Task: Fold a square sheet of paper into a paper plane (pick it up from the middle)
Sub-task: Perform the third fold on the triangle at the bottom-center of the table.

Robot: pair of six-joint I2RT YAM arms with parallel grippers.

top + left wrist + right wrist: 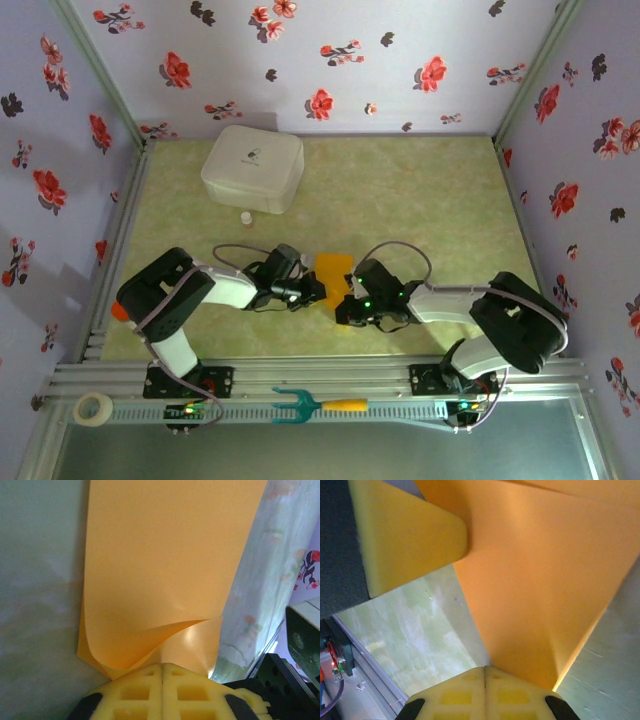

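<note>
With the yellow-padded left gripper and right gripper both pinched shut on the near end of the thin orange-yellow paper plane, lying mid-table between them, uneven pulling could tear it or skew its crease.

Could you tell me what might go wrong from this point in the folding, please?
1. The left tool and right tool both look pinched shut on the same orange paper; pulling apart could tear it.
2. The paper bulges and curls just ahead of the left tool, so pressing down there may set a stray crease.
3. The two tools sit very close together, so a move inward might make them collide.
</note>
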